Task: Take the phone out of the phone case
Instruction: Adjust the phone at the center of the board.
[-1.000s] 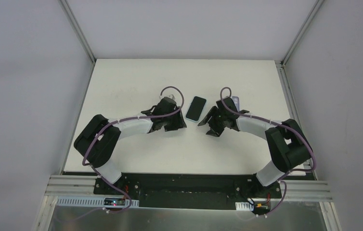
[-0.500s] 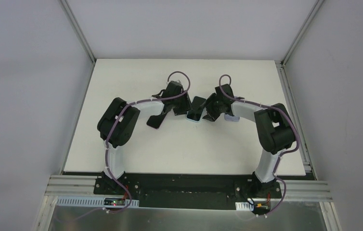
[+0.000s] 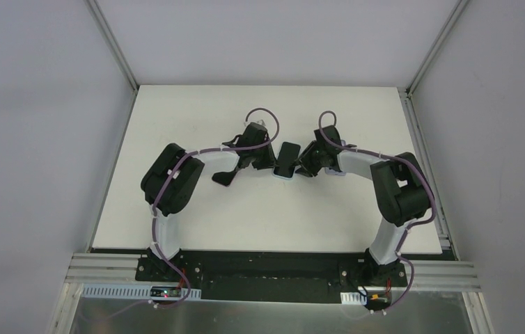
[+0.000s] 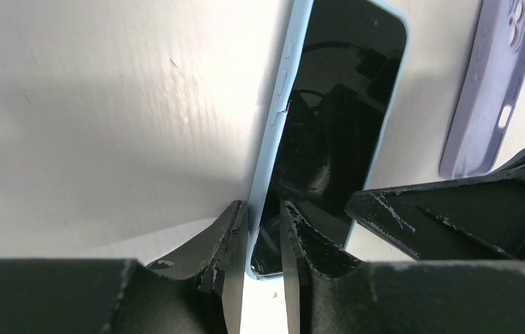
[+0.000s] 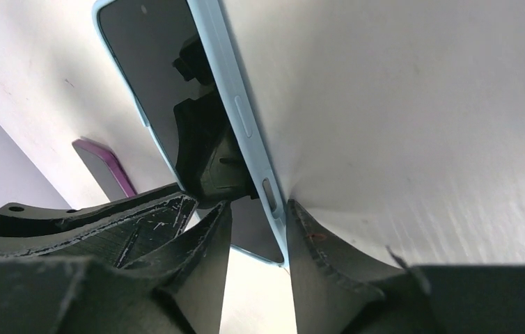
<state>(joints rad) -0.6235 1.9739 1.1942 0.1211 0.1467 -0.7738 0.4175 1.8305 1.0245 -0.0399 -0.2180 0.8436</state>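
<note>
While the phone point(image 4: 329, 118) rests cased on the surface point(image 4: 106, 104), left fingers point(image 4: 228, 243): narrow, pinching its near left edge.
Right fingers point(image 5: 315, 257): narrow around the right edge; grip unclear.
Case point(image 4: 271, 146): peel the rim outward at both edges, evenly, without bending the screen.

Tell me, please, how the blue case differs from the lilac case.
The blue case sits between the fingers of the left gripper and the right gripper; the lilac case lies apart, untouched. The blue case holds the phone, dark screen up; the lilac case shows its back, with a camera cutout. Both are pale phone cases with rounded corners.
</note>
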